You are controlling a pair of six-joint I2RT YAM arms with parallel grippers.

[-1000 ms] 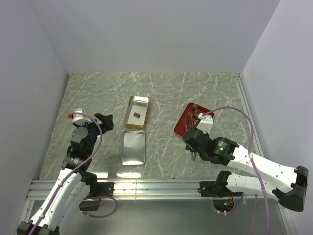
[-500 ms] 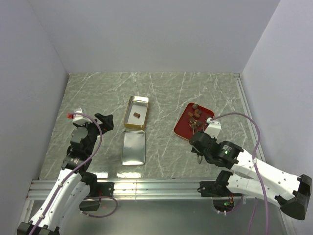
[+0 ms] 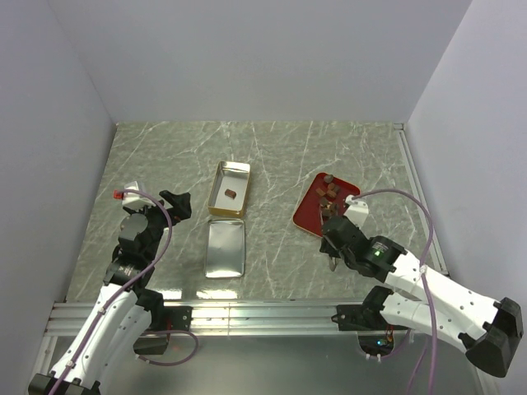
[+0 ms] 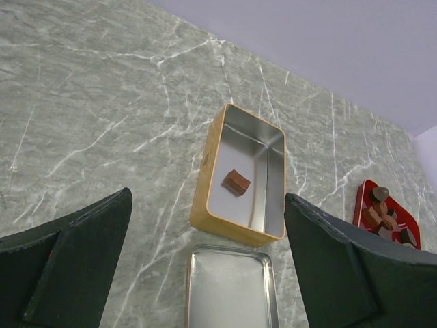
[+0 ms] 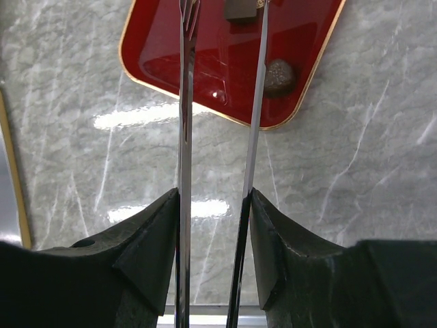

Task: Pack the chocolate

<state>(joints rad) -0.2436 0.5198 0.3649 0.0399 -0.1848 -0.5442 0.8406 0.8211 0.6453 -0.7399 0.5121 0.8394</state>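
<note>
**Right arm at the tray, one piece already in the tin.** Over the grey-green marbled tabletop [image 3: 272, 156], my right gripper [image 5: 224, 8] hangs above the red square tray with the gold rim [image 5: 147, 65]. Its two thin metal blades stand apart and parallel.

My right wrist camera shows one dark brown chocolate chunk [image 5: 239, 8] lying between the blade tips at 12 o'clock of the view. Bare red tray shows between it and the left blade, so the jaws are parted and clamp nothing. Whether the right blade touches the chunk I cannot tell. A rounded dark chocolate piece [image 5: 278, 76] sits just outside the right blade, at its 3 o'clock, near the tray's edge.

From overhead the blades are too small to show that gap. That view does show the small brown chocolate pile [image 3: 332, 191] clustered at the tray's 12 o'clock end.

My left gripper [image 4: 208, 198] hangs at 9 o'clock of the table, jaws spread wide and empty. Its wrist camera gives the clearest look into the open gold rectangular tin [image 4: 202, 184]. A single reddish-brown chocolate block [image 4: 237, 182] lies on the shiny floor, near the middle and clear of the walls; from overhead it is only a speck.

The silver tin lid [image 4: 229, 287] lies flat, rim up, just beside the tin at its 6 o'clock. The tray lies at 3 o'clock of the tin, well apart.
</note>
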